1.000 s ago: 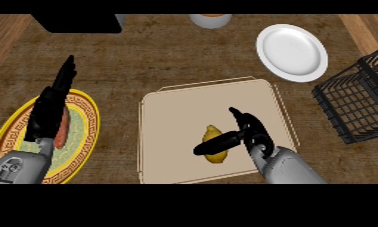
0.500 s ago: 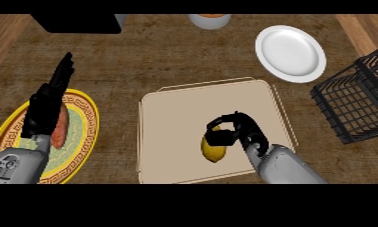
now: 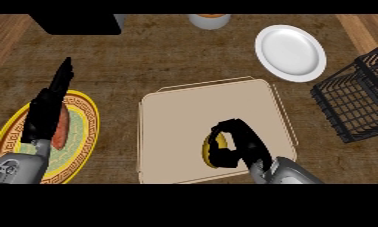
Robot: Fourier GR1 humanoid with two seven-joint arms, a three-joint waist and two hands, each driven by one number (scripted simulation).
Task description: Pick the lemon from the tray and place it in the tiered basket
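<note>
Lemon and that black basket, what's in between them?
Head view: only bare tray and brown counter lie between the lemon, which the right hand curls round, and the tiered basket.

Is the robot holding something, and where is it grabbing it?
Yes: the right hand curls round the lemon on the tray, covering its right side. The left hand holds nothing.

We see a yellow lemon on the beige tray, mostly hidden, black wire tiered basket well apart at right
</note>
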